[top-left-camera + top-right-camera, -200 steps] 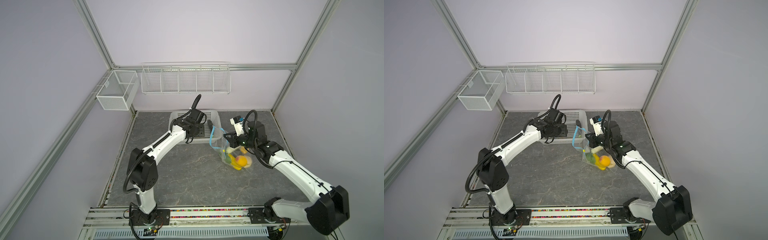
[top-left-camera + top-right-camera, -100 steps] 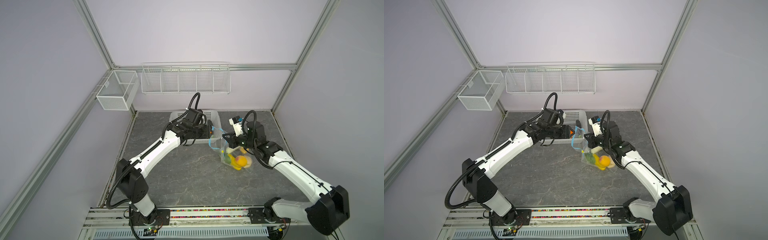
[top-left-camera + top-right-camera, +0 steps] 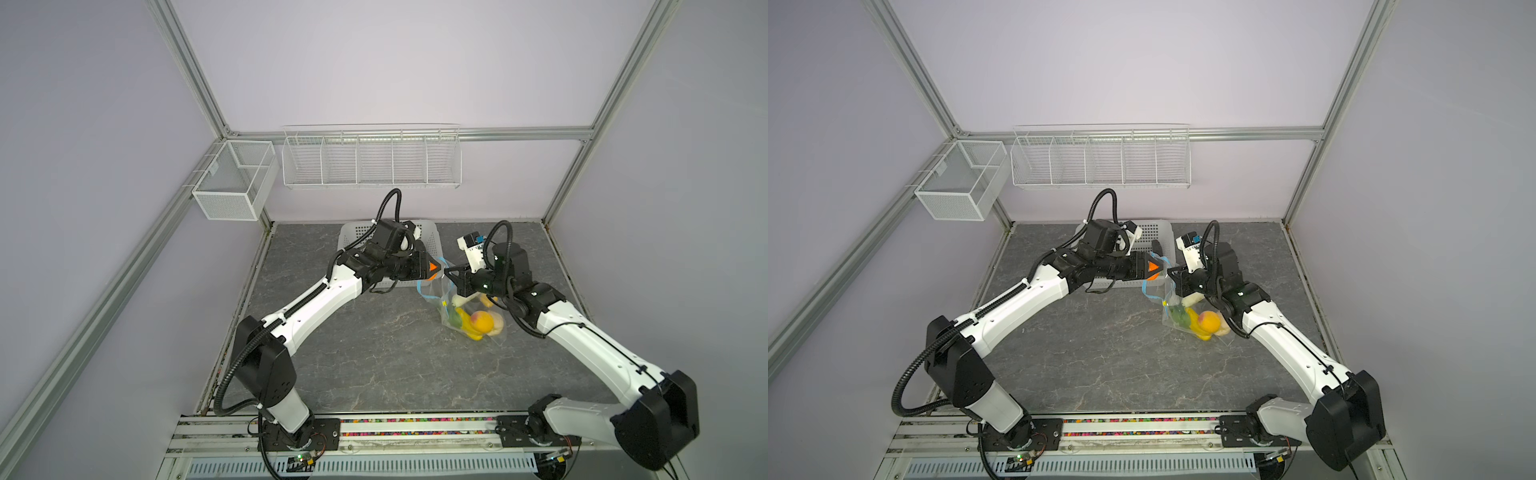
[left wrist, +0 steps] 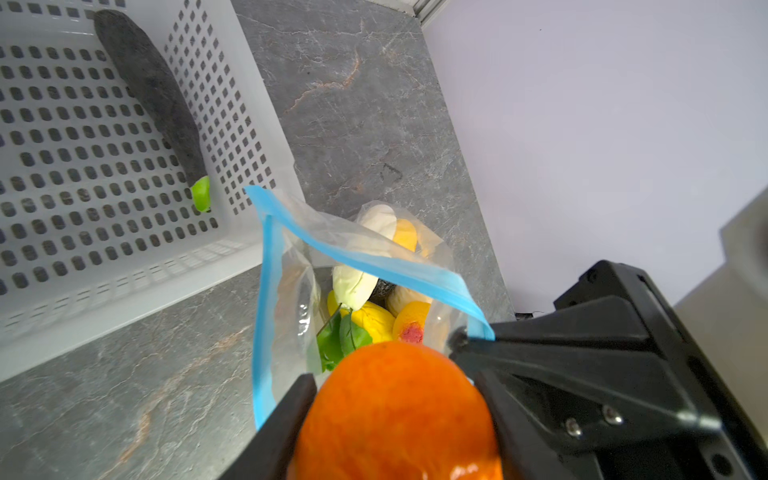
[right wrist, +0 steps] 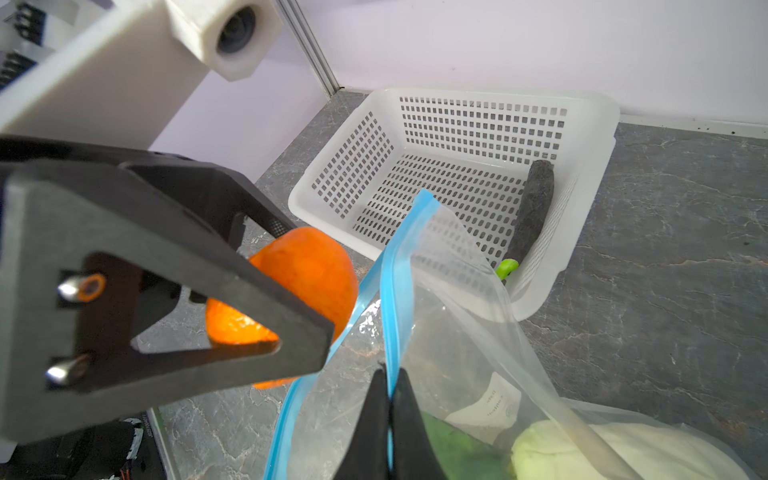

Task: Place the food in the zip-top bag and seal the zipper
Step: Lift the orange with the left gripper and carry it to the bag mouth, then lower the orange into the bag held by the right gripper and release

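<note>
Grey marbled tabletop (image 3: 374,357), closed in at the back and both sides by pale lilac walls (image 3: 395,62), with metal frame posts (image 3: 571,166) in the corners and a front rail (image 3: 374,422) along the near edge. Hung above the back edge, a white wire rack (image 3: 372,158) and a mesh box (image 3: 232,183), both well above the grippers. Pushed up against the back wall, a white perforated basket (image 5: 490,94), with one dark vegetable (image 4: 153,95), green-tipped, lying along a side wall inside it. Plenty of bare stone across the middle and front of the tabletop. Tighter only at the back, in the narrow stretch between basket and bag, with the two grippers close together there.

Just off the basket's front corner, right of centre in both top views, the bag (image 3: 446,320) (image 3: 1169,320): clear, crinkled, bottom resting on the tabletop, mouth lifted and gaping. Along the mouth, the zipper strip (image 4: 374,266), light blue, parted into two lips in a wide V. Heaped in the bottom, food already inside: a white piece (image 4: 353,284), a yellow piece (image 4: 374,322), a green leaf (image 4: 332,345) and a peach-coloured piece (image 3: 481,321).

Right gripper (image 5: 390,399): closed tight, pinching one lip of the zipper strip and holding it up. Left gripper (image 4: 395,386): part-way open, clamped round an orange fruit (image 4: 395,428), reaching in level from the basket side. Fruit poised right at the mouth, hard by the near lip, not yet down among the rest. Cannot tell whether touching the plastic.
</note>
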`<state>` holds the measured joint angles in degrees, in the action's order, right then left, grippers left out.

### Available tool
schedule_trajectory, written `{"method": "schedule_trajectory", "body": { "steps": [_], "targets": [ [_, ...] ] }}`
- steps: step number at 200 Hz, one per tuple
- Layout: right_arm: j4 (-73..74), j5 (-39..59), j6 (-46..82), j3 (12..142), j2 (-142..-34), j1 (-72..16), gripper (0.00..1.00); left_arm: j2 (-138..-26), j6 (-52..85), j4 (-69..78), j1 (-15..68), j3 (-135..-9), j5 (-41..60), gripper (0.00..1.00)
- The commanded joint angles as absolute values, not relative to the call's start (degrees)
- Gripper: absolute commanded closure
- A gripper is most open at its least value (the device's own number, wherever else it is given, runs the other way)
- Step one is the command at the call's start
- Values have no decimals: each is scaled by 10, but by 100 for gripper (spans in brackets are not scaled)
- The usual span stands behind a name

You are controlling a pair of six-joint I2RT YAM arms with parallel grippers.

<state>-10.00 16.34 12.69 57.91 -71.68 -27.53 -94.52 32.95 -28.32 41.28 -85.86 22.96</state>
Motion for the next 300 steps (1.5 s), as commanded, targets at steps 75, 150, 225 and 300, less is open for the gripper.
{"method": "schedule_trajectory", "body": {
  "steps": [75, 150, 225, 300],
  "targets": [
    [-103, 154, 127, 595, -694, -279, 93, -969, 352, -240, 415, -823, 252, 46],
    [-97, 163, 137, 600, -687, -281, 93, -968, 367, -229, 415, -792, 239, 46],
    [-92, 160, 141, 600, -689, -283, 93, -978, 368, -236, 415, -792, 235, 44],
    [-88, 155, 141, 602, -694, -284, 93, -987, 367, -250, 415, -811, 231, 30]
  ]
}}
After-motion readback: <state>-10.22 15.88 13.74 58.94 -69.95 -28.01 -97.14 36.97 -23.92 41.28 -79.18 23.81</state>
